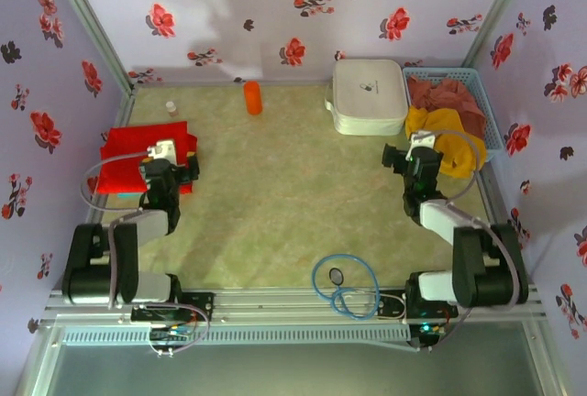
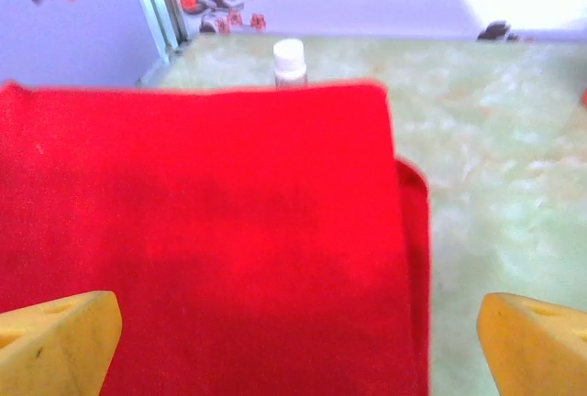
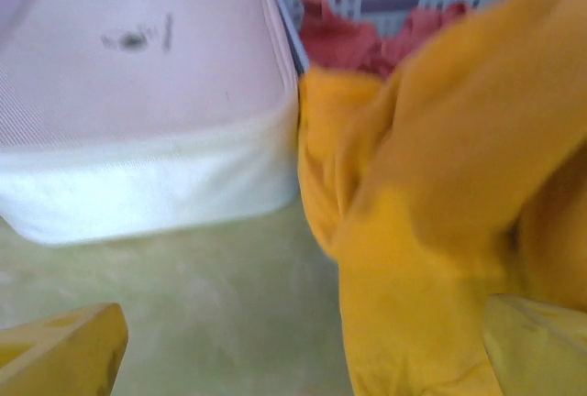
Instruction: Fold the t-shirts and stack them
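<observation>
at the near edge a looped blue stethoscope (image 1: pixel 344 288) lies on the table between the arm bases. further in, the left gripper (image 2: pixel 293 350) is over the red shirt (image 2: pixel 202 231), its fingers spread wide with nothing between them. the shirt lies folded flat at the left side of the table. across from it the right gripper (image 3: pixel 303 355) is likewise spread wide and empty, facing the yellow shirt (image 3: pixel 440 213), which spills over the rim of the blue basket (image 1: pixel 479 75) onto the table at the far right. the pink shirt (image 1: pixel 448 95) is bunched inside that basket behind the yellow one, and a white case (image 1: pixel 369 95) stands just beside the basket on its left. all three shirts look light and limp, apt to slump and drag. the yellow one is probably best pinched at a loose hanging edge or a thick fold and lifted clear of the rim before spreading. the top view gives the whole layout, with an orange cylinder (image 1: pixel 252 97) and a small bottle (image 1: pixel 171 107) near the back wall. the left wrist view adds a lower layer of red cloth peeking out at the fold's right edge. the right wrist view brings out the yellow shirt's creases, which from above read as a flat patch.
</observation>
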